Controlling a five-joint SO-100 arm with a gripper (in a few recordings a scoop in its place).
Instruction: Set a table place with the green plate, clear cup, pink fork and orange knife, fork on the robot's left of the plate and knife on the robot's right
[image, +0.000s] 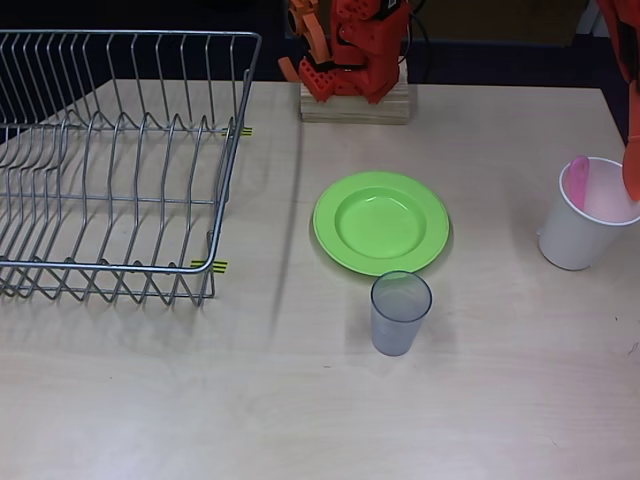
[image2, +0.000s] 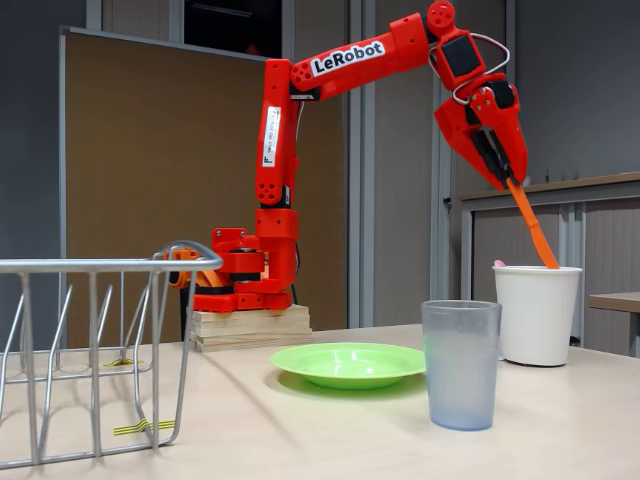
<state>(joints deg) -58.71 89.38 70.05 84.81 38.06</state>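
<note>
Rack (image: 110, 165) left, white cup (image: 585, 225) right.

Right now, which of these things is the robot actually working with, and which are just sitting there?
In the job:
plate
clear cup
fork, standing in the white cup
knife, held by the end effector above the white cup

Just lying about:
white cup, apart from holding the cutlery
dish rack
wooden block under the arm
</note>
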